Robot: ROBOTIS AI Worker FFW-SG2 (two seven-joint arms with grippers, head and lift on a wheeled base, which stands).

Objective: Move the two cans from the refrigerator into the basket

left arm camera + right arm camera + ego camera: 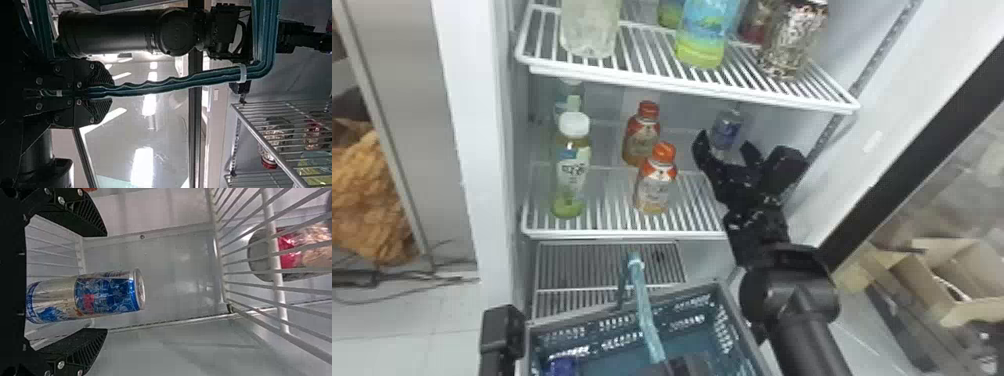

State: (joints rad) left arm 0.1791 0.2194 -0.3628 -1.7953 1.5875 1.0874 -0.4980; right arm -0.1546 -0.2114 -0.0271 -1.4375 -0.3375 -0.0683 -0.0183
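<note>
The right gripper (106, 282) is parted wide around a can (726, 131) inside the refrigerator (477, 125), its two fingers on either side with daylight at both flanks and nothing yet in its grasp. The can stands upright, its long axis running up and down, directly ahead of the palm and slightly closer to the finger on the robot's right. The fingers come in level, across that axis, so the next move appears to be a sideways squeeze on the can's body, perhaps with a slight shift to the right to center it.

To the robot's left, a red-capped bottle (643, 137) and an orange-capped bottle (654, 192) stand on the lower shelf (612, 233). Overhead runs the upper shelf (682, 90); a lift taken too high could knock the can or gripper against it.

Below and in front waits the basket (682, 293), where a blue item at the bottom edge of the head view may be the first can, though too little shows to be sure. The left gripper (111, 94) is clamped on the basket's teal handle (219, 76), leaving the right, the nearer hand, to draw the can out and lower it in.
</note>
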